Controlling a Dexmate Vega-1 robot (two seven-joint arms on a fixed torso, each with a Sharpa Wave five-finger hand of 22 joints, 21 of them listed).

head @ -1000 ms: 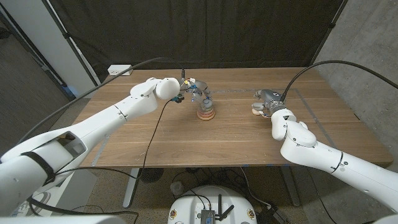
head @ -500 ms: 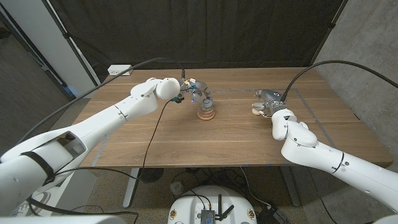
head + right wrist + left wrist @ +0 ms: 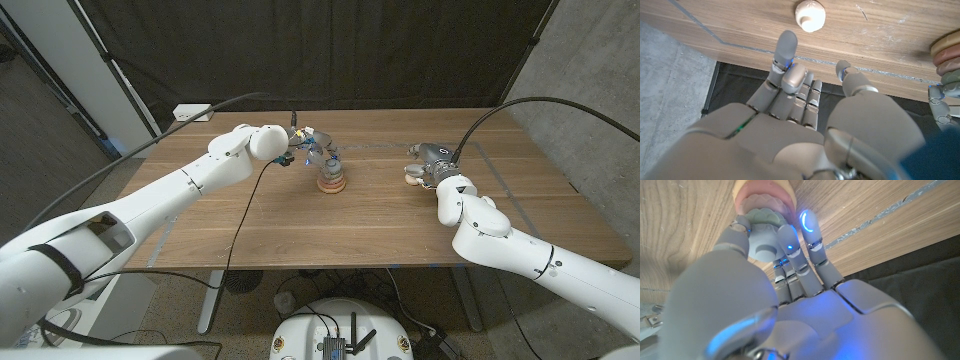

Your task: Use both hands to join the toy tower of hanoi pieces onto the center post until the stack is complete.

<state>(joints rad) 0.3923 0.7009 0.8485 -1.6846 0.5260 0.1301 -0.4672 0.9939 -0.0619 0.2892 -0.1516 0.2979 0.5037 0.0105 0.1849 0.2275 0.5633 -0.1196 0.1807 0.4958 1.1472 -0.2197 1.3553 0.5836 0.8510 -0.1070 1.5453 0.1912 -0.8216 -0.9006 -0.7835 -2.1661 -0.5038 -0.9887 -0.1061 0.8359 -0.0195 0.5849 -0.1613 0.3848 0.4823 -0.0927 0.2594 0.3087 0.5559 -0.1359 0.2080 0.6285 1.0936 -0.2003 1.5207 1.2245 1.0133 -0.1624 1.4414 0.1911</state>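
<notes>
Left fingers opened slightly, left hand [image 3: 315, 146] still gripping stack [image 3: 331, 178] top

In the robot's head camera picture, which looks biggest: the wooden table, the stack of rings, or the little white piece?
1. wooden table
2. stack of rings
3. little white piece, though the right hand partly hides it

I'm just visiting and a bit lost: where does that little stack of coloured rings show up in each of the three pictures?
Head view: the ring stack stands mid-table, under the left hand.
Left wrist view: it is at the frame's upper edge, just past that hand's fingers, which are around a grey-green scalloped piece.
Right wrist view: its edge peeks in at the right side.
Shared landmark: the wooden table.
</notes>
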